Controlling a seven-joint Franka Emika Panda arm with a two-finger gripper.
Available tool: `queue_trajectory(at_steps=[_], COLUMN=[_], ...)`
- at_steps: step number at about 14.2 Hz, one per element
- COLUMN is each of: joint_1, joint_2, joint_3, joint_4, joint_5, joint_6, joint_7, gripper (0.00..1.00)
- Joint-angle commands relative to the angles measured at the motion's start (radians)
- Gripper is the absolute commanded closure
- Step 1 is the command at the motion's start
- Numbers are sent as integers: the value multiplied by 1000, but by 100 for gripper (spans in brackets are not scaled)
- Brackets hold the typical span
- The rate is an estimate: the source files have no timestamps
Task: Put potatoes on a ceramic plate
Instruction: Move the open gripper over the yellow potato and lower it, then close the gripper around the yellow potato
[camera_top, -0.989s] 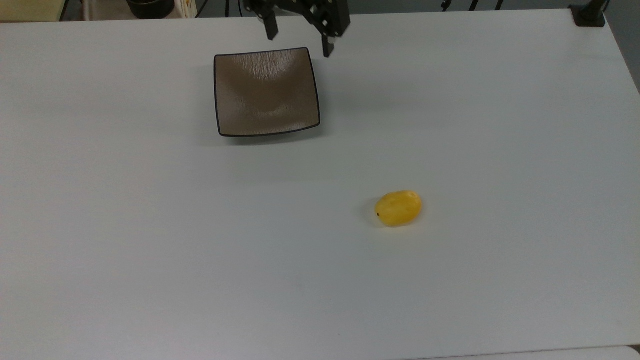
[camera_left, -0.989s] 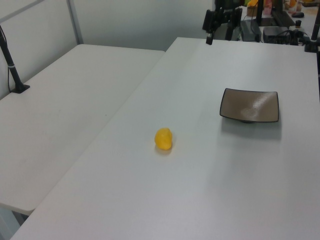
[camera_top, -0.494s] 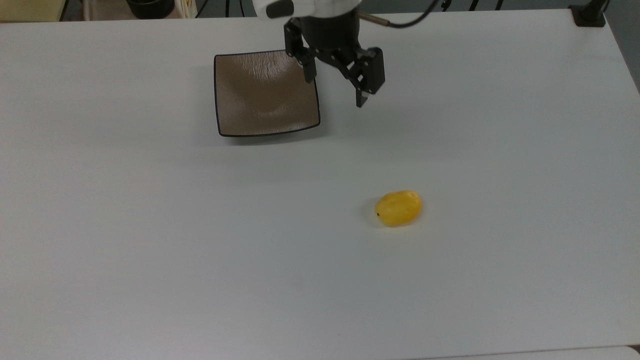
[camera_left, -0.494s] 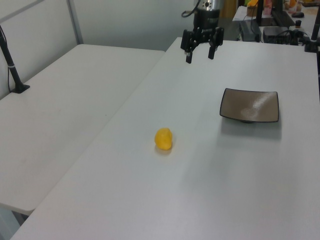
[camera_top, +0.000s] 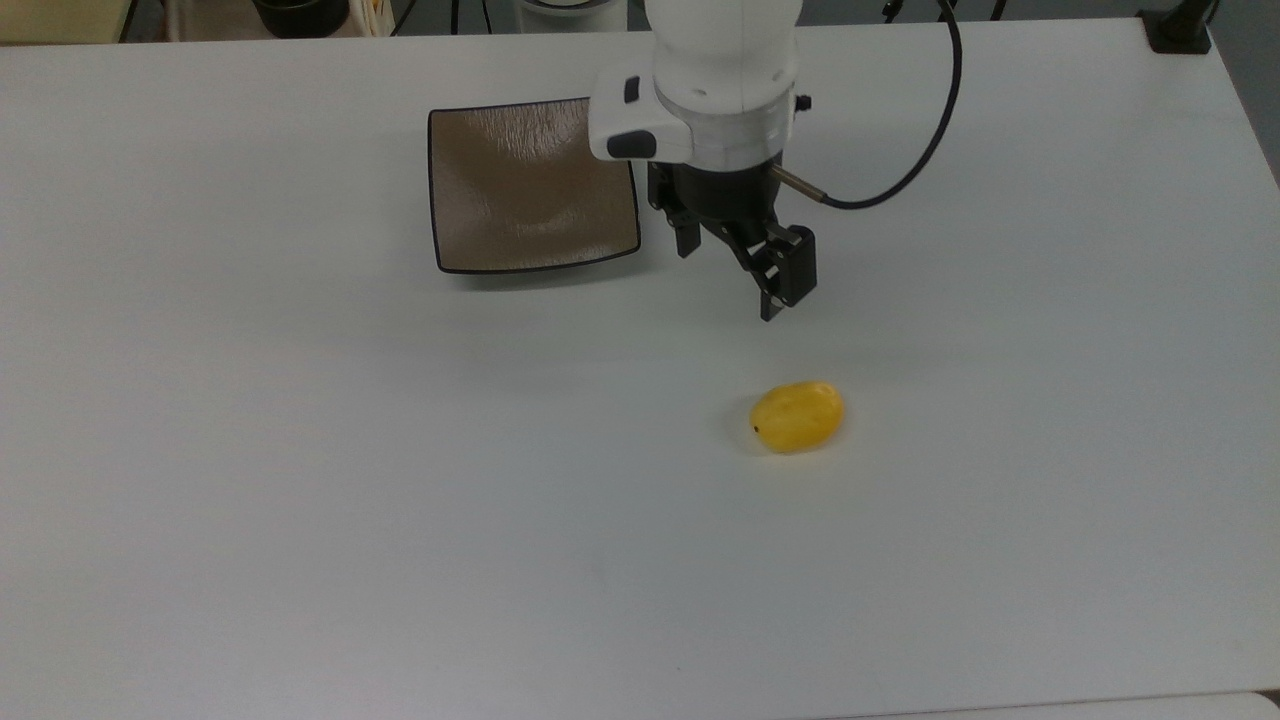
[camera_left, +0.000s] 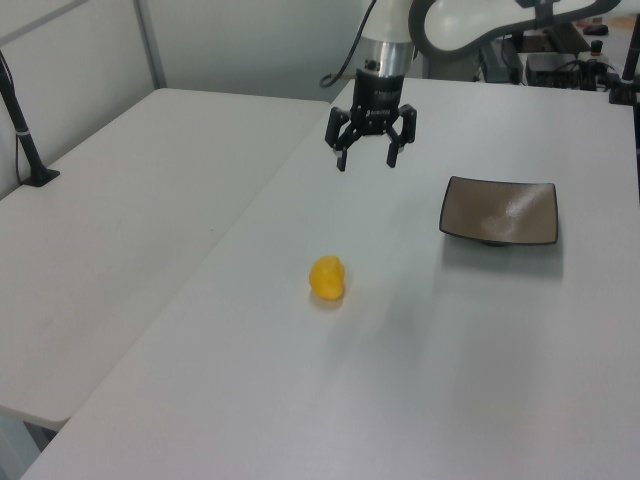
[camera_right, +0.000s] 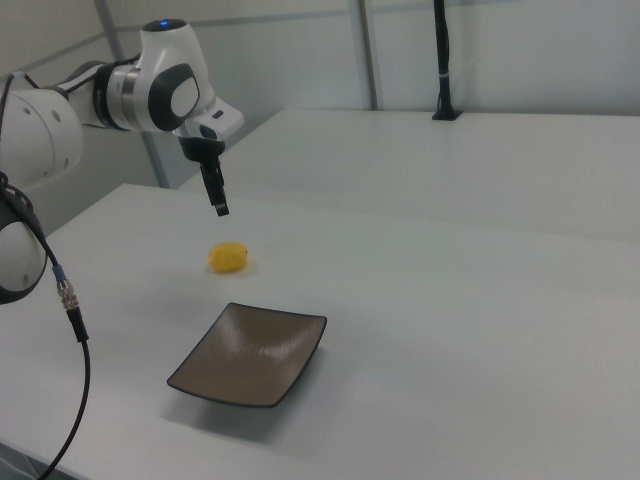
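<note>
Black two-finger gripper (camera_left: 366, 158): fingers apart, empty, above white table (camera_top: 300, 480).
Glossy yellow oval potato (camera_top: 797, 417): on table, top view's lower right of square brown-grey ceramic plate (camera_top: 530, 185), well apart.
Step, my read: approach. Next: I descend over potato, straddle, close.

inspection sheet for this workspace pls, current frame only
Surface: white table, bare apart from the job's things.
Job's things: small glossy yellow oval potato lying on the table; square brown-grey ceramic plate with black rim, nothing on it.
Clutter: nothing seen.
Grippers: black two-finger gripper, jaws open, holding nothing, in the air between plate and potato.
Cables: black cable looping off the wrist.
Surroundings: second white table alongside; black post.
</note>
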Motion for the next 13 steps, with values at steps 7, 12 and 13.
queue_trajectory(at_steps=[7,12,13], joint_1=[84,96,98], joint_2=[199,251,257], joint_3=[-13,-11,-11], joint_4=[35,22,22], joint_5=[-53,-59,-66], joint_6=[221,313,313], joint_7=[86,88,88], gripper=[0,0,0])
